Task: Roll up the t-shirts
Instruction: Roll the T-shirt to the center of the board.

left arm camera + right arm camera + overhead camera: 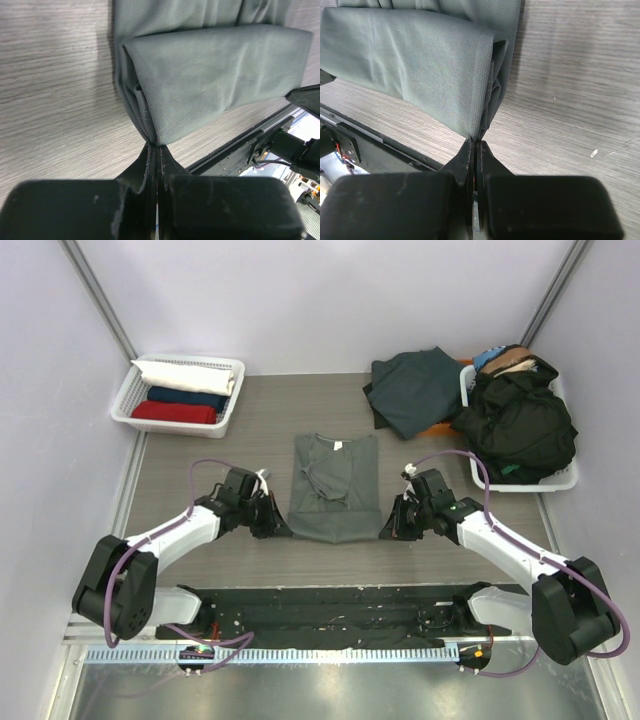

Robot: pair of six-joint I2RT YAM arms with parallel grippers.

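The left gripper (pixel 156 145) is pressed tight together, its two fingers clamped on the near left corner of the grey-green t-shirt (pixel 215 75), where several layers of cloth bunch into the pinch. The right gripper (pixel 474 140) mirrors it, likewise closed hard on the near right corner of the same shirt. Both sit low, at or just above the wood-grain surface (pixel 250 410). In the wrist views the shirt's near end is turned over on itself into a flat doubled band that runs from one pinched corner to the other.

The shirt lies in the middle of the surface between the two arms, collar at the far end, sleeves folded inward so that its body forms a narrow rectangle.

At the far left stands a white lattice basket (pixel 122 408) holding three rolled shirts side by side: a white roll (pixel 185 374), a navy roll (pixel 188 397) and a red roll (pixel 175 412). At the far right a dark teal t-shirt (pixel 415 390) lies loosely folded on the surface, touching a second white basket (pixel 566 480) heaped with black clothing (pixel 520 420) that spills above its rim.
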